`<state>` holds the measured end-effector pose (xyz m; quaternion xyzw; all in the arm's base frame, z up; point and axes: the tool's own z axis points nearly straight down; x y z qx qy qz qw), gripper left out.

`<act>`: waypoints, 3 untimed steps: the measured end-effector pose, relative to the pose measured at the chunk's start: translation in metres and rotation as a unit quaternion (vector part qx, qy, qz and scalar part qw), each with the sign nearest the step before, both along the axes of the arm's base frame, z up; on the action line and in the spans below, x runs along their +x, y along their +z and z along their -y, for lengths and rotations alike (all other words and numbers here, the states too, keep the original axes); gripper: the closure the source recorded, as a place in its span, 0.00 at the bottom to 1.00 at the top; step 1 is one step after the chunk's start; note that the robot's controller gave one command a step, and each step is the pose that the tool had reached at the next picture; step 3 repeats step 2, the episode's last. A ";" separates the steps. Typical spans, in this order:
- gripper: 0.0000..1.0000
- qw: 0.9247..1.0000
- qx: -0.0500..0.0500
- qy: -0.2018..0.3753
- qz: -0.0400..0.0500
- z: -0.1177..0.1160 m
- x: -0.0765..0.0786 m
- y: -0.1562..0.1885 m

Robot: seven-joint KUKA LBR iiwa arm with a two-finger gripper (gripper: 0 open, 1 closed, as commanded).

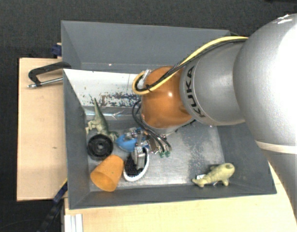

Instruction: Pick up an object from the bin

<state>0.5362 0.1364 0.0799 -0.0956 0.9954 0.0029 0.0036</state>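
Dark flooring lies round the grey bin (139,45), seen from above. At the left of its floor the hand (140,154) hangs low over a small oval brush (133,170), black bristles in a white rim, just beside an orange cup (108,173). A blue thing (123,141) and a black wheel (99,146) lie near. Whether the hand is apart or together cannot be told. The brush looks light and stiff, its rim probably smooth plastic. Gripping across the rim's narrow sides seems safest, since the bristles would give.
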 end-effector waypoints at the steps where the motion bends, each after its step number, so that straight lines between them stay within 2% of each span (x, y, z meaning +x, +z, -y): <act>1: 1.00 0.999 0.001 -0.034 -0.006 0.015 0.050 -0.001; 2: 1.00 1.000 -0.002 0.002 0.005 0.024 0.047 0.132; 3: 1.00 1.000 -0.002 0.002 0.005 0.024 0.047 0.132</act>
